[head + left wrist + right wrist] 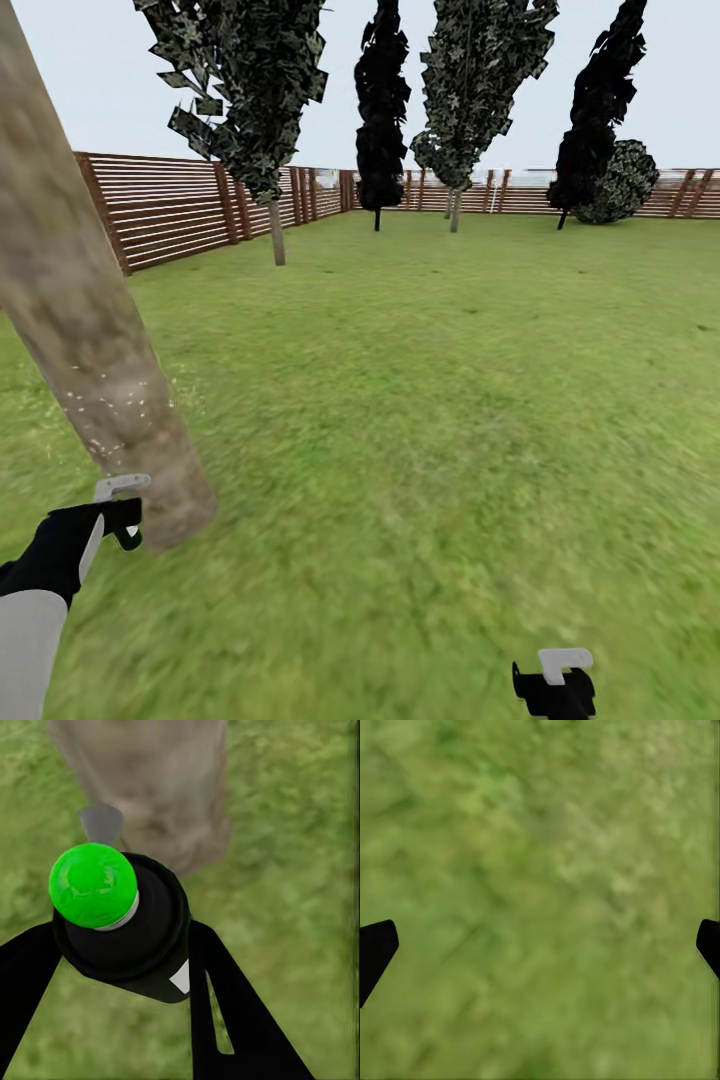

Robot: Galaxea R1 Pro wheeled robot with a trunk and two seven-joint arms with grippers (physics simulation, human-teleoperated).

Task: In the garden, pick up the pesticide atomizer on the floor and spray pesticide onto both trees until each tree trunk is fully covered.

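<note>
Green-capped and dark-bodied, the pesticide atomizer is sitting pinched between the fingers of our left gripper, right in front of a tree trunk.

In the left wrist view we are seeing the atomizer's bright green top and a grey nozzle tip pointing toward the mottled grey-tan bark, with lawn all around the trunk's foot. In the head view our left gripper is hovering just beside the lower trunk, where pale specks are dotting the bark. Our right gripper is hanging spread over bare grass, and its dark fingertips are showing at both edges. Beyond, a brown slat fence is bounding the grass, with dark columnar trees standing before it.
</note>
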